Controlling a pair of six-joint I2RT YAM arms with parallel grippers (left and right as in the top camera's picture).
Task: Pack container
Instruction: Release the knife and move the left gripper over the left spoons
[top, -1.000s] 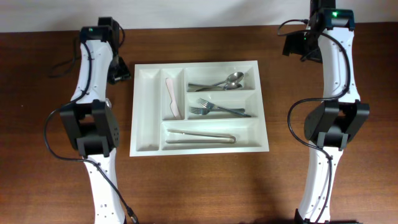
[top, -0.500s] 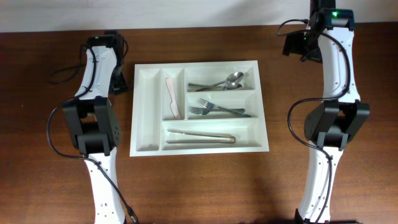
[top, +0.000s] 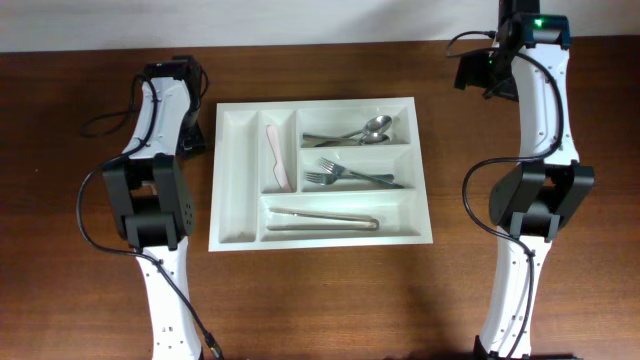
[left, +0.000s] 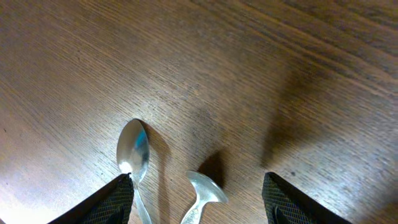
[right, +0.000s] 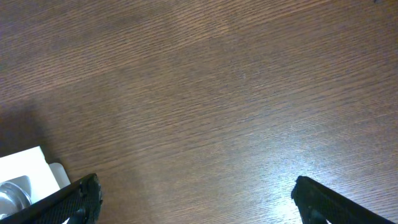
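Noted left gripper (left: 198, 184) released, straddling loose spoon (left: 133, 152) and second utensil handle (left: 204, 190) on table (left: 280, 62), outside cutlery tray (top: 225, 232). Noted right gripper (right: 194, 194) released over bare wood. Risks pinching both utensils together, given closeness, then dropping one.

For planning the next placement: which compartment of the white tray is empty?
The tall compartment nearest the left arm; the others hold a pink utensil, spoons, forks, knives.
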